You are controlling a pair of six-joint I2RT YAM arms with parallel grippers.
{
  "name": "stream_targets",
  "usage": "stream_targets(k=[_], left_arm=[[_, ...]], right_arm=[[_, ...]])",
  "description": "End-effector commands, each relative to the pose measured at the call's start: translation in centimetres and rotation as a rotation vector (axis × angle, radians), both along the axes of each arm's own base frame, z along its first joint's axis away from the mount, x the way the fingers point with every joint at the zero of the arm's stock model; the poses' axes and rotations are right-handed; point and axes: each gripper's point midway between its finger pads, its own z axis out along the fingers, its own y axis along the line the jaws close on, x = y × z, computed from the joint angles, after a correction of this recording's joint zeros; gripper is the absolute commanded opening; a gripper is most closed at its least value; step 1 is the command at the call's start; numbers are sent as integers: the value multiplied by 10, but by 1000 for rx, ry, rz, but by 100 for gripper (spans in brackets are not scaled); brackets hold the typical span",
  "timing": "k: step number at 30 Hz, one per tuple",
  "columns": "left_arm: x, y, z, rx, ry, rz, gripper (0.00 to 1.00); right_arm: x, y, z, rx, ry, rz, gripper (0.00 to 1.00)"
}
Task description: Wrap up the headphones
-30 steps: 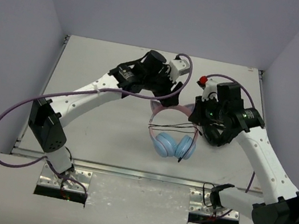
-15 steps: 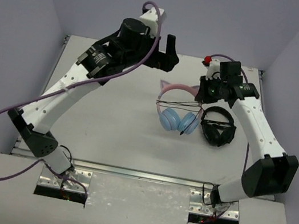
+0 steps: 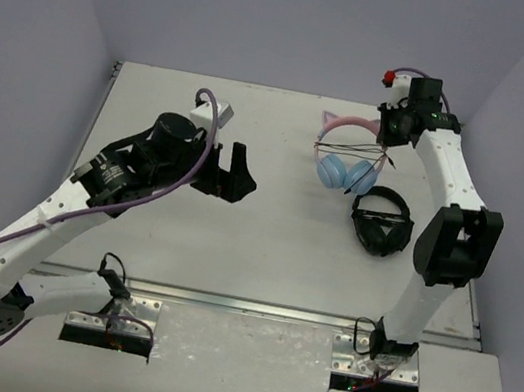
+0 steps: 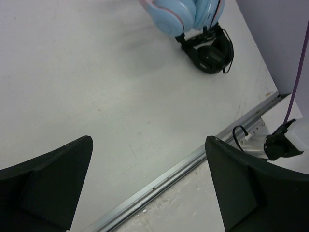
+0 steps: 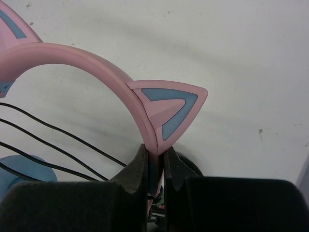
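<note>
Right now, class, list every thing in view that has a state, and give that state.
headphones: headband clamped in right gripper, cord strung across under the headband.
black headphones: lying flat, untouched.
left gripper: open, empty.
right gripper: shut on the headband.

The headphones (image 5: pixel 72 54) look smooth matt plastic; the table (image 4: pixel 96 106) is dull and scuffed.
</note>
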Motion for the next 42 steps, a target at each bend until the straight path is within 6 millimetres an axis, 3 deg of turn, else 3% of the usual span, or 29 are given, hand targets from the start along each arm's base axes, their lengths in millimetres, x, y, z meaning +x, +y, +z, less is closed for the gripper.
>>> stream_targets(k=[1, 10, 11, 13, 27, 34, 42], left_arm=[[-19, -4, -2, -57, 21, -60, 100], [-47, -5, -39, -42, 98, -164, 100], [-48, -4, -41, -41, 103, -164, 100], [-54, -3, -50, -37, 120, -175, 100], [-85, -12, -80, -72, 198, -283, 100], [-90, -13, -88, -78, 219, -299, 100], [-94, -12, -91, -87, 229, -304, 100]], right_arm=[[42, -2, 55, -82, -207, 28, 1], [82, -10, 29, -152, -208, -15, 1], [91, -14, 41, -188, -237, -13, 1], [99, -24, 22, -262, -215, -10, 1], [121, -78, 8, -507, -242, -104, 1], [138, -86, 2, -562, -282, -114, 5], [142, -94, -33, -619, -253, -124, 12]])
